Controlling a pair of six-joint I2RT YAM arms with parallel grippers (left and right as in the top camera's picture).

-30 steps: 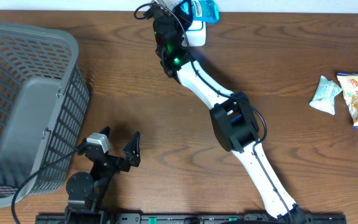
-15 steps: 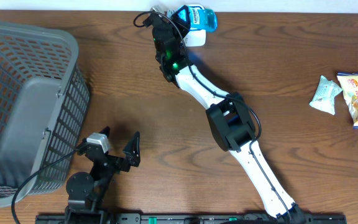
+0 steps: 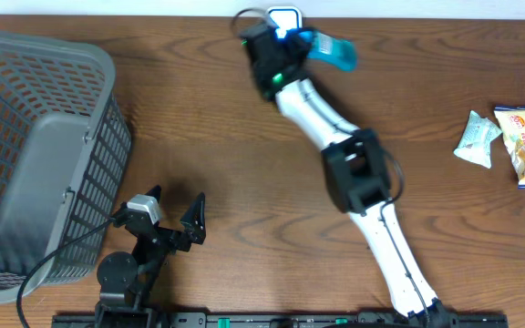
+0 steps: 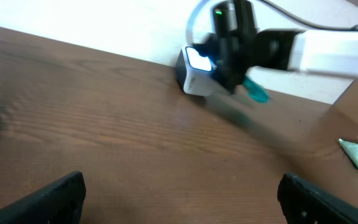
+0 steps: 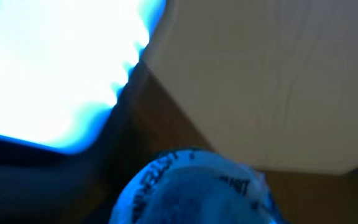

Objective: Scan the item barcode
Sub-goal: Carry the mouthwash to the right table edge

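The right pincer (image 3: 304, 44), part-closed around a translucent blue plastic bottle (image 3: 336, 53), has swung its load to the right of the white lit-screen scanner (image 3: 283, 16) at the far edge of the tabletop (image 3: 199, 118), where a moment earlier the bottle sat close against it. A pass at the reader seems made, though no read is confirmed. The right arm (image 3: 317, 105) reaches long from the near edge, elbow bent mid-tabletop; the left pincer (image 3: 173, 208) rests wide open and empty near the grey mesh plastic basket (image 3: 108, 82).

Blue plastic bottle (image 5: 191, 186), blurred and cut by the right wrist view's lower edge, label unreadable; grey mesh basket (image 3: 108, 159) overruns the overhead's left edge.
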